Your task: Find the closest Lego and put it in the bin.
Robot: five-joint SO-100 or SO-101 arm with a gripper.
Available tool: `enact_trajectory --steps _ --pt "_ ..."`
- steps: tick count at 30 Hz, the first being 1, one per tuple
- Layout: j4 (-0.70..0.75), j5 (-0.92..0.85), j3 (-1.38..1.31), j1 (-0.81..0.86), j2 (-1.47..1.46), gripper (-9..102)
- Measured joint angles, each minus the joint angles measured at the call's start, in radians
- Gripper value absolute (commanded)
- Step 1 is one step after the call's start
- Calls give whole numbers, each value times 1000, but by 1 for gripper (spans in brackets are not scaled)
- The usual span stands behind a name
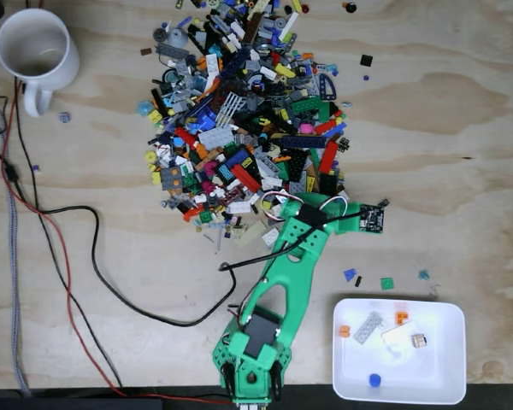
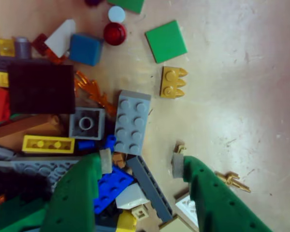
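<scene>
The Lego pile [image 1: 248, 120] spreads across the upper middle of the wooden table [image 1: 445, 120] in the fixed view, and its lower edge lies right under the head of the green arm [image 1: 282, 282]. In the wrist view, the nearest pieces to the gripper [image 2: 140, 164] are a long grey bar [image 2: 150, 186] running between the fingers, a blue brick [image 2: 111, 186] beside the left finger, and a grey two-by-four brick [image 2: 133, 121] just above the fingertips. The bin [image 1: 399, 383] sits at the lower right of the fixed view, close beside the arm's base, with a few small pieces already in it.

The step in hand looks like the reach: the arm is over the near edge of the pile and picking a target, with nothing lifted yet. The jaws stand partly open and empty, their grey pads [image 2: 105, 160] hanging over or just touching the clutter; contact cannot be judged. The next move likely calls for lowering so the fingers straddle one piece alone, probably the grey bar, then closing without catching its neighbours.
</scene>
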Motion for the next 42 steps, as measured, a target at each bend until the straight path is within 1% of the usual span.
enact_trajectory --steps 11,25,28,30,33,37,39,42 --pt "-112 6 52 31 -54 18" --pt "-184 6 52 29 -127 18" --pt "-202 6 51 29 -143 15" --pt "-219 -5 51 23 -158 8" --pt "-233 -20 28 2 -179 0" --pt "-192 -46 -8 -21 -189 0" --pt "-127 -81 -52 -32 -187 0" --pt "6 -153 -150 -44 -183 0"
